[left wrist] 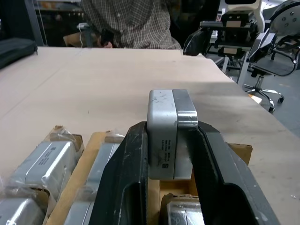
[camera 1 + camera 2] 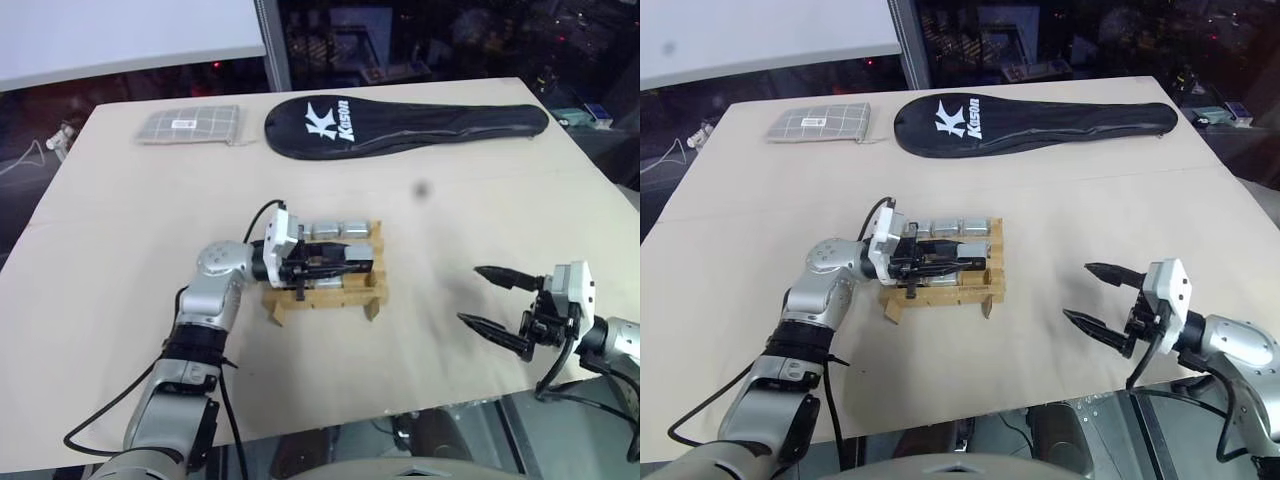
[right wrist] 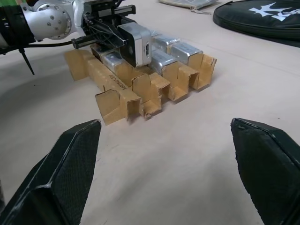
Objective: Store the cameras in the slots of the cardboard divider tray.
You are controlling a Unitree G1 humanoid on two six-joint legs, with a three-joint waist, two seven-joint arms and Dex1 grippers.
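Tray [image 3: 116,104] sits mid-table, near the front edge. Several slots already hold cameras: 3 lie along the far row [image 2: 338,228] in the left eye view, and the wrist views show more seated in other slots, some in clear wrapping. An exact count is not possible, as the left arm hides part of the lattice.

Left gripper [image 2: 340,265] reaches level across the tray, clamped on 1 camera [image 1: 171,133] held upright above the slots, not yet seated. In my judgement this is a late placement and the slot beneath it is the target; the near row in the right wrist view looks at least partly unfilled.

Right gripper [image 2: 495,297] hangs above bare table, well apart from the tray, jaws wide and empty. No loose cameras lie on the table.

Writing: the black cover [image 2: 405,125] carries a white "K" logo and "Kason". The held camera has a small printed label, illegible. The grey pouch [image 2: 190,125] bears a white tag, unreadable.
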